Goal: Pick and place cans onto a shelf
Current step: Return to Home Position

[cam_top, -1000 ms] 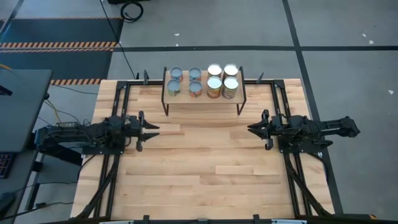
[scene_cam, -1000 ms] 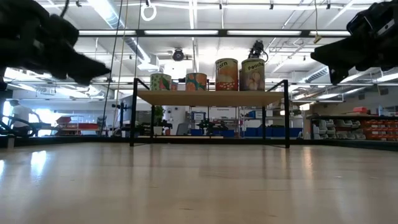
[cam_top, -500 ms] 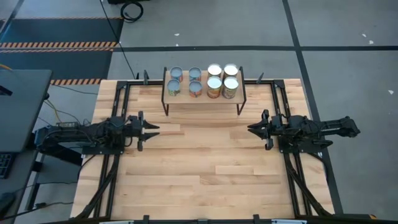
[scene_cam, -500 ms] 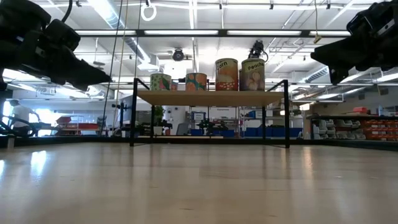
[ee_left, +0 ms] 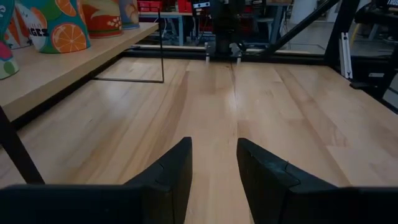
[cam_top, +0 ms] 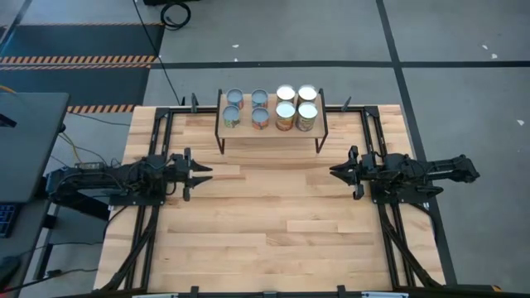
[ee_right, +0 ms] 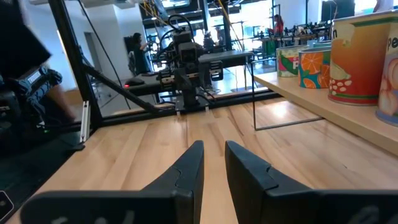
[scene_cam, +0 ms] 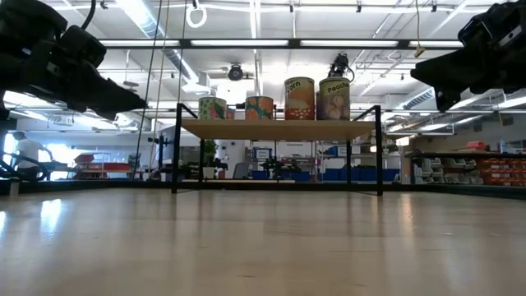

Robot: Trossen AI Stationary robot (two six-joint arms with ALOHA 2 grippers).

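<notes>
Several cans [cam_top: 272, 107] with silver or white lids stand upright in two rows on the shelf [cam_top: 269, 132], a small wood-topped stand on thin black legs at the table's far middle. In the low view the cans [scene_cam: 299, 98] stand on the plank [scene_cam: 275, 129]. My left gripper [cam_top: 207, 171] hovers level at the table's left, pointing right, open with nothing between its fingers [ee_left: 214, 146]. My right gripper [cam_top: 333, 172] hovers level at the right, pointing left, slightly open and empty [ee_right: 214, 149]. Both are clear of the shelf, nearer than it.
Black frame rails [cam_top: 157, 157] run along the table's left and right sides. Bare wooden tabletop [cam_top: 273, 215] lies between and in front of the arms. A grey desk [cam_top: 25, 141] stands off the left edge. People [ee_right: 135, 53] show in the room beyond.
</notes>
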